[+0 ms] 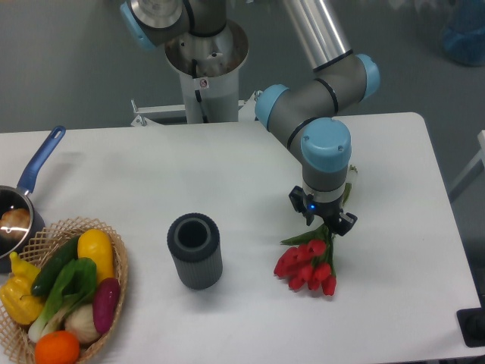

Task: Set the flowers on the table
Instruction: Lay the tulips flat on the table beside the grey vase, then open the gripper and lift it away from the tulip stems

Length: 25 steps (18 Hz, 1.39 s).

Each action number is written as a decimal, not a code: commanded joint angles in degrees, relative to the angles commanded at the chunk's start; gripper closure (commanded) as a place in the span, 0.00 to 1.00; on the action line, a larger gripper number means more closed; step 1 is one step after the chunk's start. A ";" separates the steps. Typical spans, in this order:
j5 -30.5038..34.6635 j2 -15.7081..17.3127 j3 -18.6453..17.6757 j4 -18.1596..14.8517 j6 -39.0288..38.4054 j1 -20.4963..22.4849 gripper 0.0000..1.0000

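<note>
The pincer (pixel 324 224) points down over the right half of the counter (pixel 227 167), its dark fingers (pixel 342 223) standing spread, with the green stems of the flowers (pixel 307 265) passing between them; whether the fingers touch the stems cannot be told. A small blue light glows on the wrist just above. The flowers are directly below and in front of the pincer, red heads bunched toward the near edge, a green leaf sticking out to the left (the upper stems are hidden behind the wrist, though a pale tip shows beside the arm's right side).

To the left of the flowers, well apart, a grey cylinder (pixel 195 250) stands upright with its open top showing. Farther left, at the near corner, a wicker basket (pixel 121 258) holds colourful vegetables. Behind it, at the counter's left edge, sits a pot (pixel 14 220) with a blue handle.
</note>
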 joint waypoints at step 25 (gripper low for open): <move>-13.96 10.02 4.92 0.44 -3.60 5.44 0.00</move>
